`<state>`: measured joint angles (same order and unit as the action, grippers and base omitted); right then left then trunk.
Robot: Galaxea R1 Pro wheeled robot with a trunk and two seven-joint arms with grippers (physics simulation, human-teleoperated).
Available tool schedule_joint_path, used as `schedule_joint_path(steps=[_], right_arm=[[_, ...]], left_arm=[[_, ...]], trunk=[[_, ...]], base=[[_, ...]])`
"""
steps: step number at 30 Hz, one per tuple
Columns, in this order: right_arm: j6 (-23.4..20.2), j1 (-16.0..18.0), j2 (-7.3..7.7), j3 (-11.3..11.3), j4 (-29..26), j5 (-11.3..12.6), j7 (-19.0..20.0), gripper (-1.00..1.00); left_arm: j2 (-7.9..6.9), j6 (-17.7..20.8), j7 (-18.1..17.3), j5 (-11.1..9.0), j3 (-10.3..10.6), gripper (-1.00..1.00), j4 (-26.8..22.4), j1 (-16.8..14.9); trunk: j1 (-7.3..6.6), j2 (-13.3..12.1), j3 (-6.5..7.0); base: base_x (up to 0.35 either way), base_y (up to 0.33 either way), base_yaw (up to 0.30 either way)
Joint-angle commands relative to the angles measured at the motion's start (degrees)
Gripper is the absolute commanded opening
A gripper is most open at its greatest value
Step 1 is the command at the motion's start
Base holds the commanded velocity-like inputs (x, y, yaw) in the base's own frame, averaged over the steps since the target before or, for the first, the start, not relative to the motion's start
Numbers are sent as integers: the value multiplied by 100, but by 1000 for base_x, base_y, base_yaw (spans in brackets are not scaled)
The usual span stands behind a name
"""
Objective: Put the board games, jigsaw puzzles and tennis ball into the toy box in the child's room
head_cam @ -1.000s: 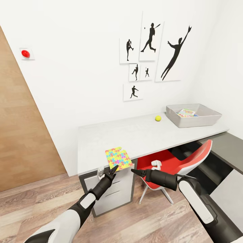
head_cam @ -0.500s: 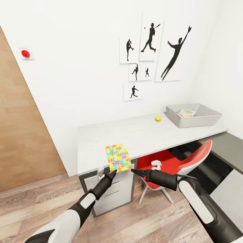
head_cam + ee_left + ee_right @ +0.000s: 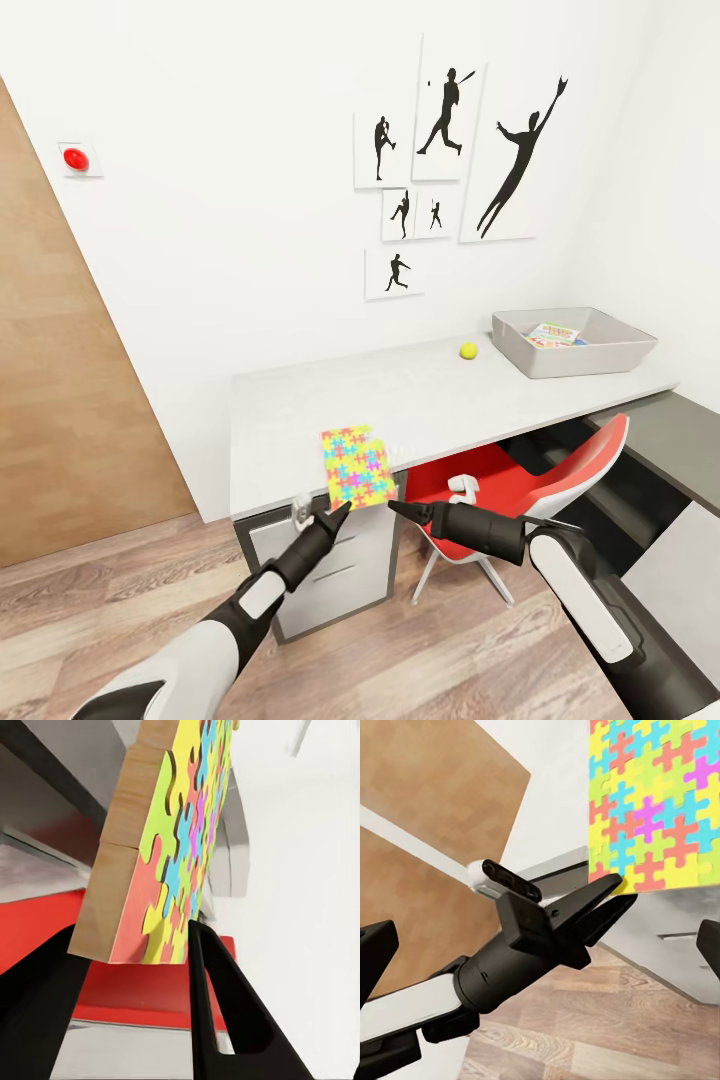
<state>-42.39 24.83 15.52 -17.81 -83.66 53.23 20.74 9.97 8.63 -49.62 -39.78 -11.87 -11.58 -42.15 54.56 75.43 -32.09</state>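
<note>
At the near surface edge my left fingers pinch the puzzle upright, right fingers apart and empty, bin at two o'clock.

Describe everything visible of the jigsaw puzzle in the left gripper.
The jigsaw puzzle is a thick rectangular slab of interlocking yellow, pink, blue and green pieces with a plain wood-coloured side. The left gripper is shut on its lower edge, holding it nearly upright above the table's front edge.
</note>
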Motion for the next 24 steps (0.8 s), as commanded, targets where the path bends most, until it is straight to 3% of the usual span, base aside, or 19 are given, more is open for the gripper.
schedule_joint_path(steps=[1,6,19,24], right_arm=[[-15,5,4,-3,-1,3,9,100],[-15,5,4,-3,-1,3,9,100],[-19,5,4,-3,-1,3,15,100],[-78,5,16,-3,-29,3,32,100]], left_arm=[[3,60,-105,-4,17,-100,-2,-4],[3,89,-531,-4,151,-100,-9,-4],[-5,154,-592,-8,152,-100,-19,-4],[-12,498,-593,-10,132,-100,-356,-4]], trunk=[[0,3,-6],[0,3,-6],[0,3,-6],[0,3,-6]], base=[[0,0,0],[0,0,0],[0,0,0],[0,0,0]])
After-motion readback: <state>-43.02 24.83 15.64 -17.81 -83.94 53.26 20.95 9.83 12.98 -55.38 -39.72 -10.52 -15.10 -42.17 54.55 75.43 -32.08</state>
